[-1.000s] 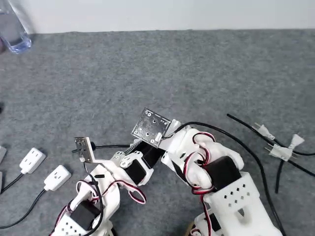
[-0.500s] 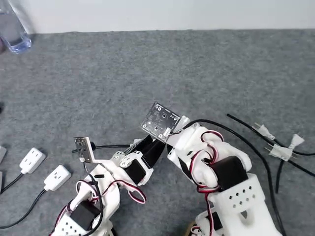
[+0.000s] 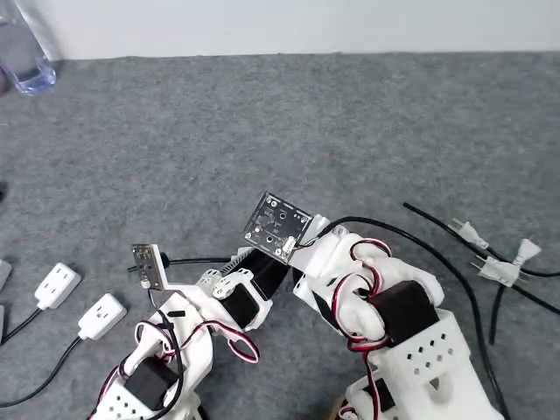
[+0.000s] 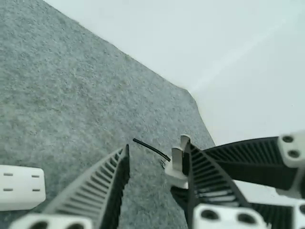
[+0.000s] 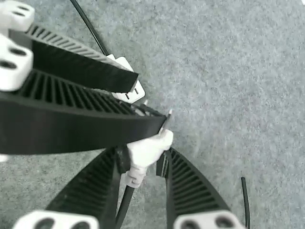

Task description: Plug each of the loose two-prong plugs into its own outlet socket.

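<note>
In the right wrist view, my right gripper [image 5: 143, 161] is shut on a white two-prong plug [image 5: 145, 151] with a black cable trailing from it. The plug's front end meets a black finger [image 5: 81, 121] of my left gripper, which crosses close ahead. My left gripper [image 4: 157, 153] is open, and the same plug [image 4: 177, 167] stands prongs-up just inside one of its fingers. A white outlet socket [image 5: 127, 91] lies on the carpet behind those fingers; another outlet [image 4: 19, 187] lies near my left gripper. From above, both wrists meet low in the middle [image 3: 262, 273].
Two loose plugs [image 3: 470, 233] [image 3: 503, 268] on black cables lie at the right. Outlets [image 3: 57, 284] [image 3: 101, 317] lie at the left edge on grey carpet [image 3: 280, 131]. A clear bottle [image 3: 22, 52] stands at the far left corner.
My right arm's wrist swung a little to the right and away, then came partly back. The left arm has stayed where it was.
</note>
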Controlling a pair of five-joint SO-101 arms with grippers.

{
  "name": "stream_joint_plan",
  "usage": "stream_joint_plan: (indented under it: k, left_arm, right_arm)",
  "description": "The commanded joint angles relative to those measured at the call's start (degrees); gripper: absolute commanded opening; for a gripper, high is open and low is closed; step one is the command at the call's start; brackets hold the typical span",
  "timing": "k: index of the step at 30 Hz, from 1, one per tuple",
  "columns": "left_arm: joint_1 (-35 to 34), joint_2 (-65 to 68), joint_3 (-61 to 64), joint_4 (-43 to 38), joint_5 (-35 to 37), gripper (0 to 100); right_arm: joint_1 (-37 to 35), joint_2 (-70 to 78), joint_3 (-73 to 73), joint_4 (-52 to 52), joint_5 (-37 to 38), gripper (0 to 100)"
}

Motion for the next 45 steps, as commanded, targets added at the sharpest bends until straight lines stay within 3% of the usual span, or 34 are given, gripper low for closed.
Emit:
stream_joint_plan:
  k: [1, 13, 23, 45]
  left_arm:
    - [0.0, -1.0, -0.2, 0.2, 0.0, 18]
    - [0.0, -1.0, -0.2, 0.2, 0.0, 18]
    - [0.0, -1.0, -0.2, 0.0, 0.0, 18]
    - [0.0, -1.0, -0.2, 0.1, 0.0, 18]
  right_arm:
    - [-1.9, -1.0, -3.8, 0.7, -0.5, 0.7]
    - [-1.8, -0.9, -4.0, 2.2, -0.9, 0.7]
    - [-1.6, -0.9, -12.4, 6.8, -2.1, 0.7]
    - [-1.5, -0.3, -9.4, 1.4, -1.8, 0.7]
